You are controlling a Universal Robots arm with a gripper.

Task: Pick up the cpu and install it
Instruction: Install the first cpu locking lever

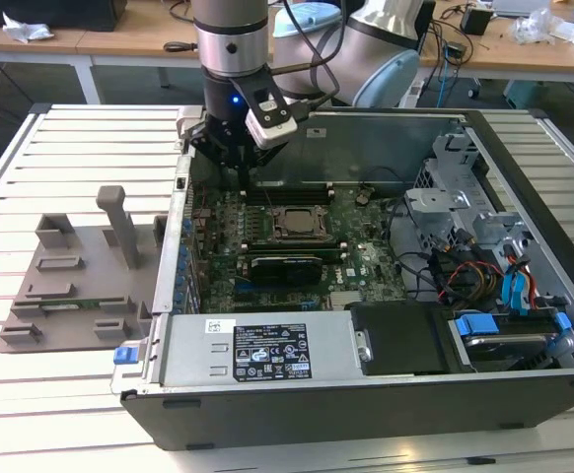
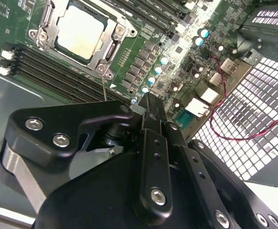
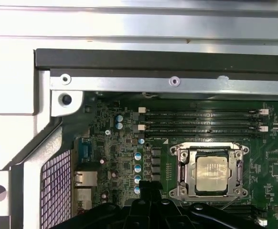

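Observation:
The cpu (image 1: 295, 223) is a flat square chip with a silvery top. It lies inside the metal socket frame (image 1: 294, 210) on the green motherboard (image 1: 356, 261) in the open computer case. In both wrist views the cpu (image 2: 79, 31) (image 3: 212, 172) sits flat within the frame. My gripper (image 1: 245, 183) hangs above the board, to the exterior view's left of the socket and apart from it. Its black fingers (image 2: 151, 107) are pressed together, shut, with nothing between them. The gripper (image 3: 148, 189) tip points down near a row of capacitors.
Black memory slots (image 3: 203, 121) run beside the socket. A black card (image 1: 282, 266) stands in front of it. Drive cages and cables (image 1: 484, 256) are at the exterior view's right, and a power supply (image 1: 262, 350) at the front. A grey fixture tray (image 1: 80, 276) lies outside the case.

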